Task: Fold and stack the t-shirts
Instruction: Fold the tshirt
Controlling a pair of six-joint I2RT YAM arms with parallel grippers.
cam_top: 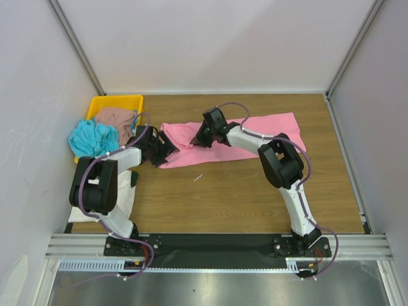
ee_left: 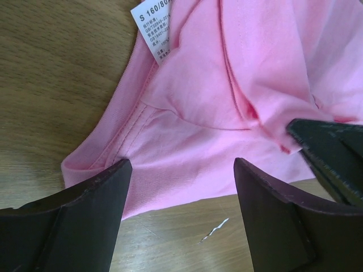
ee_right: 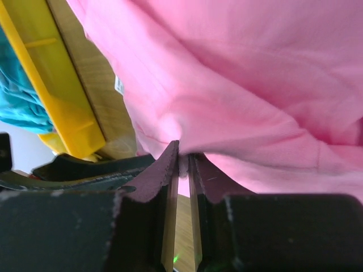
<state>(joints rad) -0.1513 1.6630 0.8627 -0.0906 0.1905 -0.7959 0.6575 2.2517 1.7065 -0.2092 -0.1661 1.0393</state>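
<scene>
cloth heaps sit at far left. a turquoise t-shirt [cam_top: 89,137] spills over the near rim of the yellow tray [cam_top: 121,100], with a brown-pink t-shirt [cam_top: 118,118] bunched in the tray behind it. a cream-white t-shirt [cam_top: 125,190] lies on the counter [cam_top: 223,191] under the left arm.

next comes the left claw [ee_left: 181,170]. its fingers stand wide apart, low over the near-left corner of the pink t-shirt [cam_top: 274,127], and grip nothing. a stitched edge and a white size label [ee_left: 156,34] show just beyond it.

the pink t-shirt lies as a long, rumpled band across the middle of the counter, running away to the right.

just right of the left claw, the right claw [ee_right: 182,161] has its fingers drawn to a narrow slit. a raised fold of the pink cloth is nipped at the tips.

the shirt looks thin, light and limp. it should sag and drape from any single pinch and drag rather than slide on the wood. the best holds are probably the seamed corners and hems, caught through both layers and spaced well apart so the cloth hangs flat. a mid-panel pinch would likely only lift a tent of fabric.
</scene>
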